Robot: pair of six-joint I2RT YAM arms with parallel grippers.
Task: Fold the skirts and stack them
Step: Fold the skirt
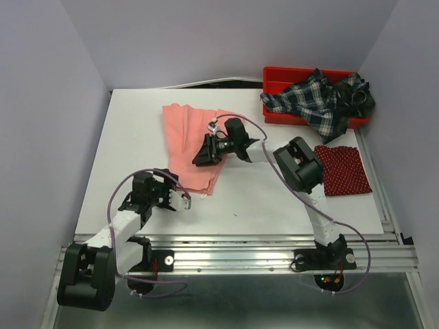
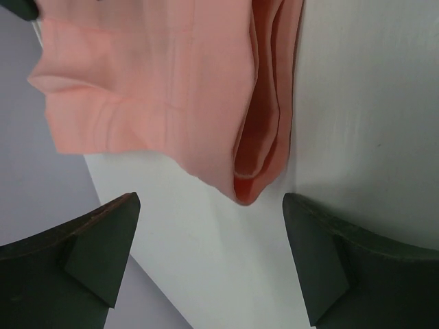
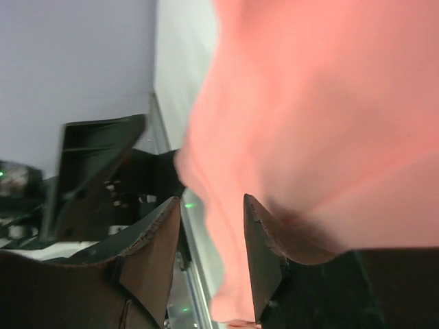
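White tabletop [image 1: 274, 199], matte; pale lavender walls [image 1: 48, 103] close it in on three sides.

Left gripper [image 2: 211, 205]: jaws spread as wide as they go, nothing between them. Fingers [image 2: 103, 253] dark, wedge-shaped, matte. Its wrist view shows bare table in the gap. Just beyond the tips is the near corner of the salmon-pink skirt [image 1: 186, 133]: several soft layers rolled into a rounded fold end, touching neither finger. Overhead view cannot show those layers. It gives only a flat pink panel with lengthwise creases, lying left of the table's centre, with the gripper low at its near corner.

Right gripper [image 3: 211, 202]: jaws partly apart. Wrist view is blurred. Pink cloth lies behind one finger and hangs into the gap; space shows between the cloth and the other finger, so no clamp visible. Overhead view places this gripper on the skirt's right edge, arm reaching in from the right, and hides the jaws.

Dotted dark red skirt [image 1: 345, 169]: neat flat rectangle on the table's right side, well apart from the pink one. Plaid skirt [image 1: 319, 103]: navy and white, crumpled, slung over the rim of the rigid red bin [image 1: 278, 74] at the far right corner. Purple cables [image 1: 274, 147] loop off both arms. Only the overhead view shows these.
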